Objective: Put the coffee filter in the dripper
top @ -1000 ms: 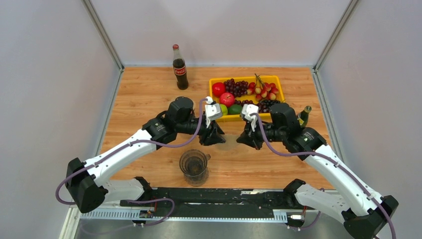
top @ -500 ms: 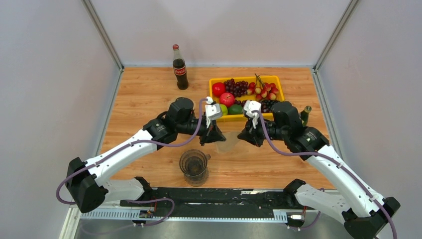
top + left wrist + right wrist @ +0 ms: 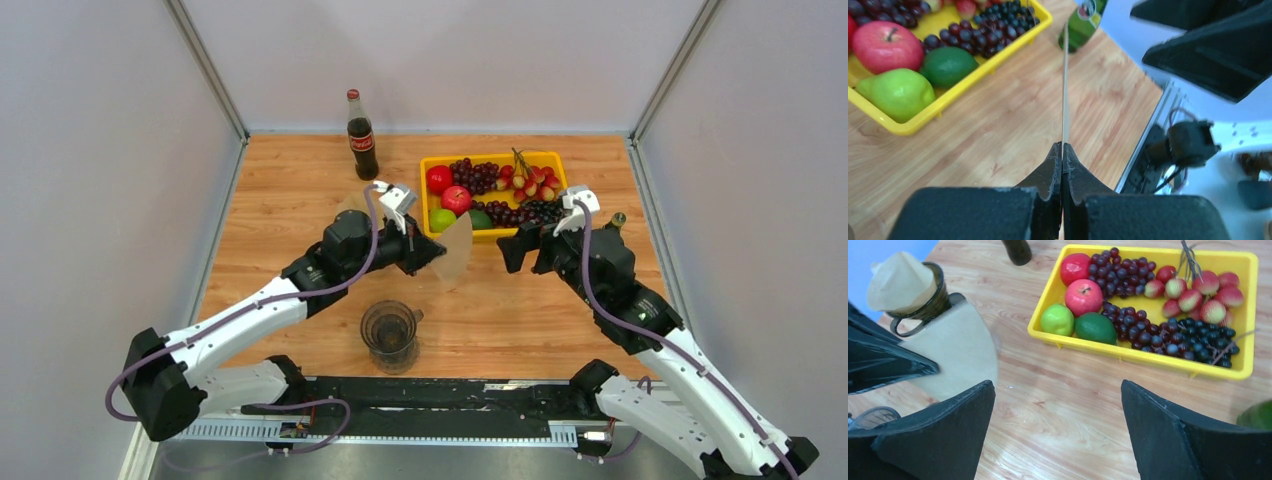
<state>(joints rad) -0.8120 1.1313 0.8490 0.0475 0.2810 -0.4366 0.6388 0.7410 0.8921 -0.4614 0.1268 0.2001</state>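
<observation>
The coffee filter (image 3: 458, 248) is a flat tan paper fan held up above the table's middle. My left gripper (image 3: 436, 252) is shut on its left edge. In the left wrist view the filter (image 3: 1065, 85) shows edge-on as a thin line rising from the closed gripper (image 3: 1062, 148). The right wrist view shows the filter (image 3: 955, 347) face-on at the left. My right gripper (image 3: 514, 246) stands wide open to the right of the filter, apart from it, and nothing lies between its tips (image 3: 1058, 385). The glass dripper (image 3: 390, 333) stands near the front edge, below the filter.
A yellow tray (image 3: 556, 160) of fruit sits at the back right, with a green bottle (image 3: 612, 230) beside it. A cola bottle (image 3: 361, 137) stands at the back. A dark cup holding folded paper (image 3: 913, 287) stands behind the left arm.
The right gripper opened, let go of the filter and drew back to the right. The left gripper shut on the filter and moved it toward the back.
</observation>
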